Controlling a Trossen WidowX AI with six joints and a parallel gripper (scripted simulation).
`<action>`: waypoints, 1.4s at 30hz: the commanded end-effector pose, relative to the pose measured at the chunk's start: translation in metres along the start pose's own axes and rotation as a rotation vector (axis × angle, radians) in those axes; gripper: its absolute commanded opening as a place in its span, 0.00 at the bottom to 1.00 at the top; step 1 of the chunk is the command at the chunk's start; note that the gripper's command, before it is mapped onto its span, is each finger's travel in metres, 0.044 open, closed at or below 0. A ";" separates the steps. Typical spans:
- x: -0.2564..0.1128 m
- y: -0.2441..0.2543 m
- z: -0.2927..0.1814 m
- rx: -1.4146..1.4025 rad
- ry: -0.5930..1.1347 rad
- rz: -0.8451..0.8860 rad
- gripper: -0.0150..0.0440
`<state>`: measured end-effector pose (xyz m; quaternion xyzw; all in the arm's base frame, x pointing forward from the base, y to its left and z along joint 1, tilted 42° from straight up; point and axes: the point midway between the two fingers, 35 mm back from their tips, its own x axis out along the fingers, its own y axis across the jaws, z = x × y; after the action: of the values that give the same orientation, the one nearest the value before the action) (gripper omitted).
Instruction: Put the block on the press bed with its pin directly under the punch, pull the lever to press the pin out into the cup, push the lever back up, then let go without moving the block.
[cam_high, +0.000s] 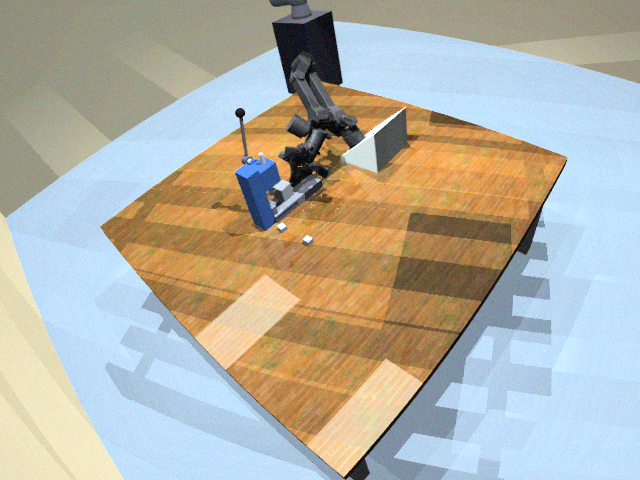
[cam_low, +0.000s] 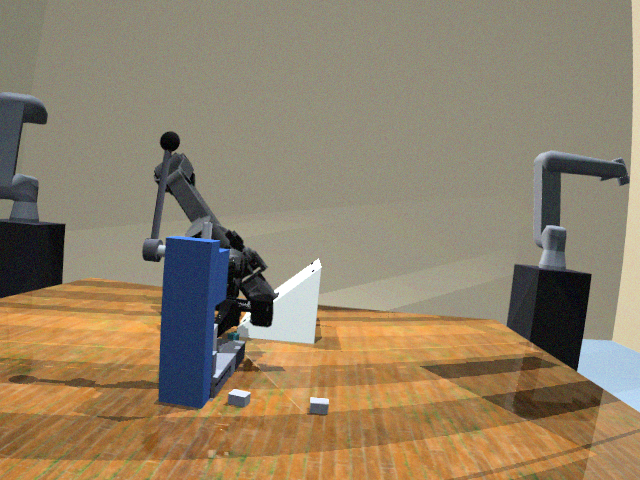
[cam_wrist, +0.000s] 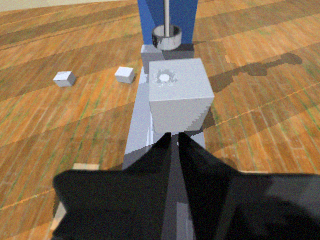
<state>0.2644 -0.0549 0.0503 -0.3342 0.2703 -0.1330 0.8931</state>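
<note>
The light grey block sits upright on the bed of the blue press. Its round pin shows in its top face. In the wrist view the punch appears beyond the block; whether the pin is directly under it cannot be told. The lever stands up with its black knob on top. My gripper is shut and empty, its fingertips close to the block's near face; contact is unclear. The cup is not visible.
Two small white cubes, one near the press foot and another farther out, lie on the table. A white wedge stands beside the arm. Other arms on dark pedestals stand beyond the table.
</note>
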 end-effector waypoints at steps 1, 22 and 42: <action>0.006 -0.001 0.005 0.014 -0.004 -0.010 0.31; 0.029 -0.003 0.021 0.019 -0.027 -0.014 0.31; 0.045 -0.003 0.030 0.020 -0.062 -0.012 0.31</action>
<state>0.3189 -0.0600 0.0533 -0.3310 0.2381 -0.1299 0.9038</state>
